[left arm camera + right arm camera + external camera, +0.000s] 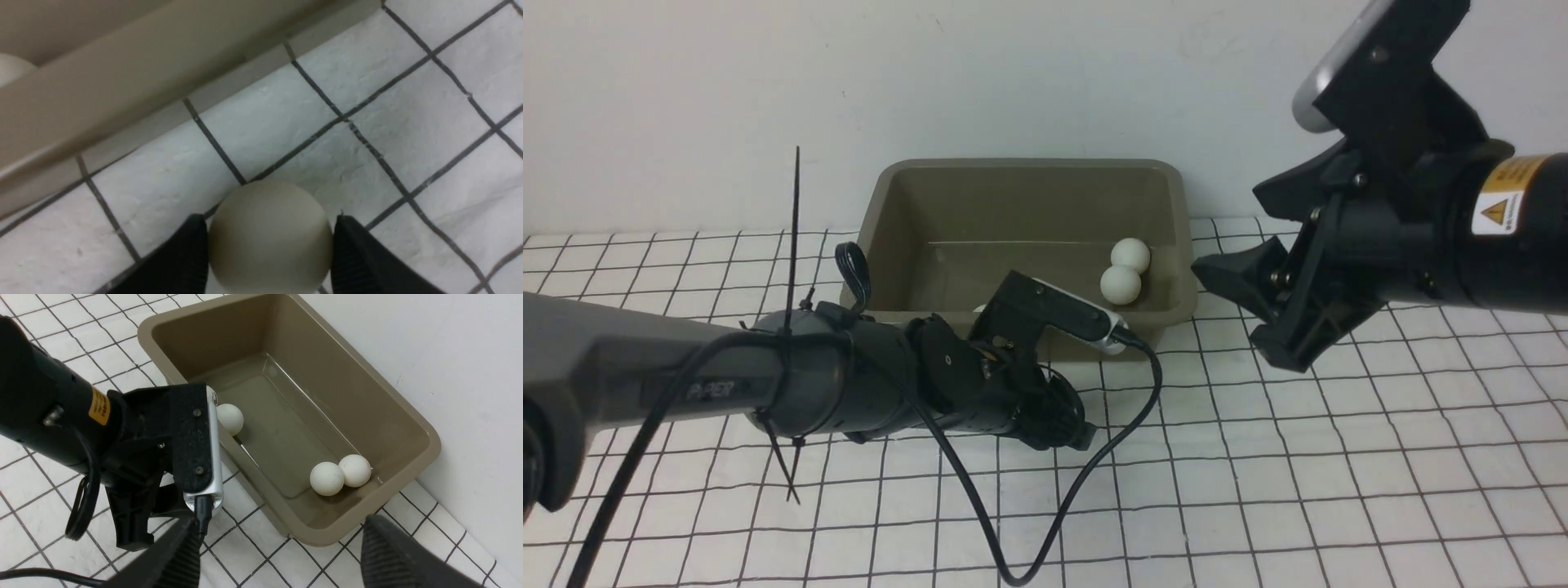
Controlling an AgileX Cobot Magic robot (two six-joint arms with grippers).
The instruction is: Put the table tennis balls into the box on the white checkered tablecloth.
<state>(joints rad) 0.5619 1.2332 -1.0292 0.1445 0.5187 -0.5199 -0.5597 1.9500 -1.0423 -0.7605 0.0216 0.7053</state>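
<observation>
The olive-grey box point(1029, 166) stands at the back of the white checkered tablecloth point(1258, 490). Two table tennis balls point(1129, 254) point(1120, 285) lie touching at its right end, and a third ball point(229, 418) rests by the near wall. My left gripper point(269, 220) reaches down to the cloth just in front of the box point(102, 94) and is shut on another white ball point(269, 241), a finger pressed on each side. In the front view my wrist hides that ball. My right gripper point(1227, 230) hangs open and empty, above the cloth to the right of the box.
A black cable point(1054, 523) loops from my left wrist camera over the cloth in front. A cable tie point(795, 212) sticks up from my left arm. The white wall point(1013, 82) rises right behind the box.
</observation>
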